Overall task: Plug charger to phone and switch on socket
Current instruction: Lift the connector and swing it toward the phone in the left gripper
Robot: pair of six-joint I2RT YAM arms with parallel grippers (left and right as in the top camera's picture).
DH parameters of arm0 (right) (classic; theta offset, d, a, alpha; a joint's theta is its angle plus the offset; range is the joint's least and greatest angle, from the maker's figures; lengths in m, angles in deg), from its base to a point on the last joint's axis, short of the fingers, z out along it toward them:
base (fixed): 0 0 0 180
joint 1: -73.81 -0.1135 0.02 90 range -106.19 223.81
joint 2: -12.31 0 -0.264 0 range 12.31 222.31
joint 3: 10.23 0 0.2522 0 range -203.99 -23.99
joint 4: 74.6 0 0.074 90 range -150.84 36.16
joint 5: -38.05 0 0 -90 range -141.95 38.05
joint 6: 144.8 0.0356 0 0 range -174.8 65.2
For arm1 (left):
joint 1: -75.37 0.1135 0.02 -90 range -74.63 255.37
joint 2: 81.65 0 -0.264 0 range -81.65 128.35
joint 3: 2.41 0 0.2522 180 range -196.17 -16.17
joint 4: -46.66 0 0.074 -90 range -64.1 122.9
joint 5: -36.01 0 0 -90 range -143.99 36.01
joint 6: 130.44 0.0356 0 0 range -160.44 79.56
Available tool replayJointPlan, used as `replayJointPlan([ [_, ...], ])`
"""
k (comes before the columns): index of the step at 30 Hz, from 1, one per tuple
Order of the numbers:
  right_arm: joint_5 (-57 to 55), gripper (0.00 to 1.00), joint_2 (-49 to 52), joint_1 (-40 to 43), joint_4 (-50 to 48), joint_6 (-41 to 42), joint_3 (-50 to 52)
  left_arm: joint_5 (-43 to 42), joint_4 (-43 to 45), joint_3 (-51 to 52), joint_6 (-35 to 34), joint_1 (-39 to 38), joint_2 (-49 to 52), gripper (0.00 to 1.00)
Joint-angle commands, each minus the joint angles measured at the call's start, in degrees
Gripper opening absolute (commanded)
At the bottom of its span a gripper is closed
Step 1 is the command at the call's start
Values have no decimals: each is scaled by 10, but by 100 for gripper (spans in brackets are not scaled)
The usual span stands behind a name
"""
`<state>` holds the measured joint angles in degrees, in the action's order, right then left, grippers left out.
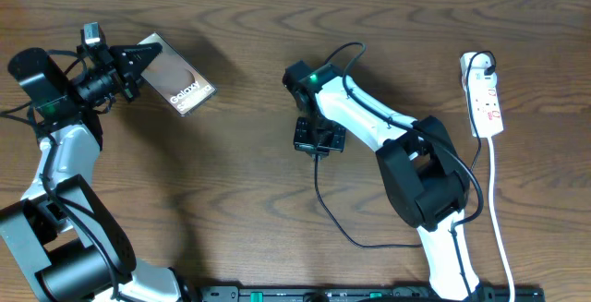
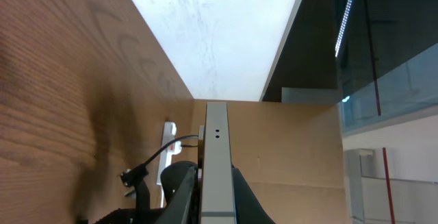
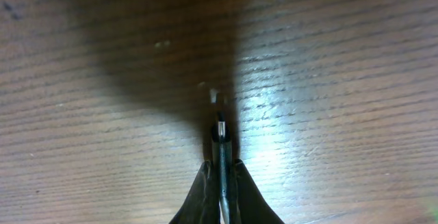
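Jaws, left: the left gripper [image 1: 140, 59] is closed on one end of the flat, dark, rectangular phone [image 1: 183, 85] with white lettering.
Jaws, right: the right gripper [image 1: 319, 143] is pinched fully together on the end of the long, thin black charger cable [image 1: 317, 180].
Overhead, phone: it sits at the left of the brown wood-grain table [image 1: 240, 200], slanted, with its free end pointing toward the middle. It is lifted clear of the wood.
Overhead, cable: it trails from the right gripper toward the near edge, then curves right under the arm. Gripper and phone are well apart.
Overhead, strip: the white elongated plastic power strip [image 1: 486, 99] with red markings lies at the far right. A black plug [image 1: 480, 61] sits in its far end and a white cord [image 1: 499, 228] runs toward the near edge. The switch position is too small to read.
Left wrist, phone: only its narrow grey edge [image 2: 217, 169] shows, smooth and straight with two small holes, and a dark finger [image 2: 179, 190] lies on each side.
Right wrist, connector: the small straight metal connector tip [image 3: 220, 129] pokes out between the dark fingers [image 3: 202, 200], close over the glossy grained wood.
Handling, phone: probably light, rigid and slick-faced, so an end grip across the flat faces suits it and leaves the free end clear.
Handling, cable: likely limp and nearly weightless, while only the tip is stiff. Holding just behind the tip gives aim, but a skewed push could bend it.
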<state>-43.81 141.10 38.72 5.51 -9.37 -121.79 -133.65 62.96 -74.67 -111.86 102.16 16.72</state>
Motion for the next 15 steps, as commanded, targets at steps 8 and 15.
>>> replayJointPlan([
  [8, 13, 1, 4, 30, -1, -65, -28, -23, 5, 2, 14, -1, 1, 7],
  [15, 95, 1, 2, 42, -1, -189, -107, -23, 5, 2, 14, -1, 1, 7],
])
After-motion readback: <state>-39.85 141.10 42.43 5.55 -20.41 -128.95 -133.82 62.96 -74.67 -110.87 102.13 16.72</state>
